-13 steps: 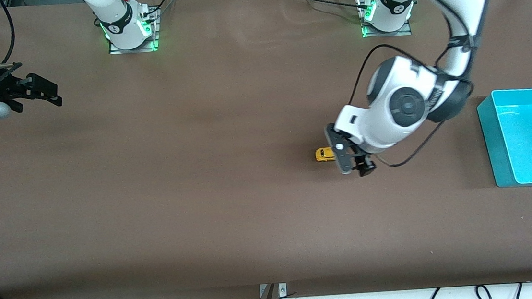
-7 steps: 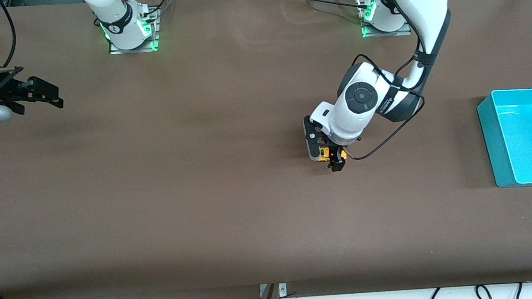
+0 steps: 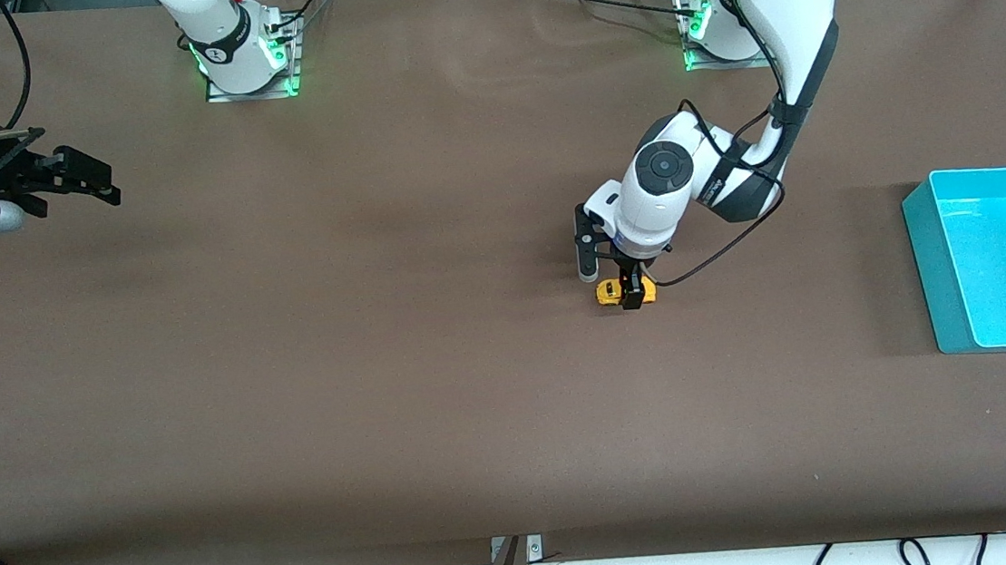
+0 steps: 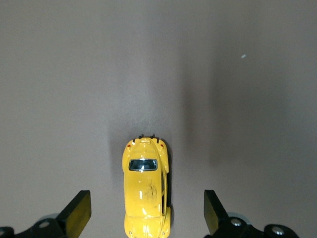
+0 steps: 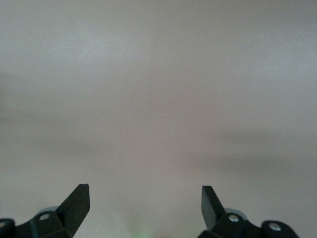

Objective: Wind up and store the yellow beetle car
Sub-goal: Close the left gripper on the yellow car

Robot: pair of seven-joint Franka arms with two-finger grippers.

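Note:
The yellow beetle car (image 3: 609, 292) sits on the brown table, toward the left arm's end. In the left wrist view the car (image 4: 146, 191) lies lengthwise between the two fingers, with a gap on each side. My left gripper (image 3: 626, 285) is low over the car and open (image 4: 146, 213), touching nothing. My right gripper (image 3: 89, 180) waits at the right arm's end of the table, open and empty (image 5: 143, 203), with only bare table under it.
A teal bin (image 3: 921, 255) stands at the left arm's end of the table, beside the car and well apart from it. Cables hang along the table edge nearest the front camera.
My left gripper has come down and shifted over the car, so the fingers now straddle it. The car has not moved. The right arm has stayed still.

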